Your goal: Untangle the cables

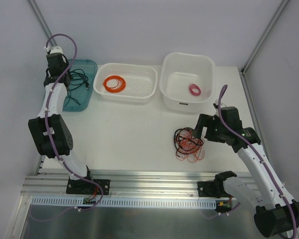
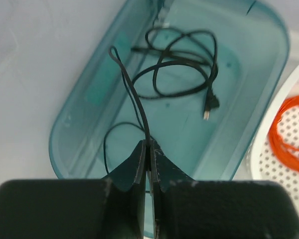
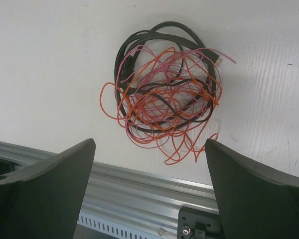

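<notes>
The cables lie as a loose tangle of black, orange and pinkish wires on the white table, near its front edge. My right gripper hangs just above and right of the tangle, jaws wide open with nothing between them. At the back left my left gripper is shut on a thin black cable. That cable rises from the jaws and loops down into the teal tray. In the top view the left gripper is over this tray.
A white perforated basket beside the teal tray holds a neat orange coil. A white tub at the back right holds a small pink coil. The metal rail runs along the table's near edge.
</notes>
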Motion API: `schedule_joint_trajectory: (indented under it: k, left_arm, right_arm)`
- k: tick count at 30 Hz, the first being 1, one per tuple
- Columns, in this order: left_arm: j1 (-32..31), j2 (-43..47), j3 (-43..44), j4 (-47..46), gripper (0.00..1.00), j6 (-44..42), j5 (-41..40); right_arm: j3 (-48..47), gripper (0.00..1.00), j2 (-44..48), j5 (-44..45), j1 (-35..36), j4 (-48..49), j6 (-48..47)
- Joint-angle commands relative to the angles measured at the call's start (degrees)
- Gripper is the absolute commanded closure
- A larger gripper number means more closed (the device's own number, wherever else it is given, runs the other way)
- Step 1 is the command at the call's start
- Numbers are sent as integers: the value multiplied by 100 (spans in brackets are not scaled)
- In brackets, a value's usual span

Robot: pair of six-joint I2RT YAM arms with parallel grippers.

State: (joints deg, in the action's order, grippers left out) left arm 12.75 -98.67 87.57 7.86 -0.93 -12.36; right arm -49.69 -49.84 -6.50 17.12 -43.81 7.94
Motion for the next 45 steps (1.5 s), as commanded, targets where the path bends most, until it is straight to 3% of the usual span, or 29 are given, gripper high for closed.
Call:
schedule_joint_trajectory:
  k: [1,4,6,8,13,18,24,29,33,37,45]
  left_arm:
    - [96,314,-424,-197,100,523,-118]
    - [96,296,-565,-179,99,620,67]
    - [113,270,-548,-110,92,673,155]
    - [113,200,-496,-4,80,690,207]
    - [140,111,-276,427,62,840,374]
    - [148,366,-276,533,29,1024,682]
    - [148,919,-117,796,6,1322,1121]
    - [105,1796,-450,954,1,1894,2121]
    - [-255,2562,-1231,1086,1,2211,2667]
    - [-1420,3274,-2005,1165,1,2246,2739]
    - [-3506,4198,-3622,1209,1,2904,2784]
  right_arm:
    - [82,3,89,-114,28,154,5]
    - [144,3,124,-88,28,162,32]
    - [240,3,159,-62,28,171,49]
    - [293,3,177,-70,37,154,58]
    - [355,3,229,-79,45,119,111]
    - [329,3,291,-27,63,48,111]
    - [249,3,361,105,89,-57,58]
    - [206,3,160,351,80,-75,-47]
    - [232,2,-130,518,72,136,22]
    - [311,1,-543,580,80,451,180]
    - [689,10,-1727,518,343,1427,374]
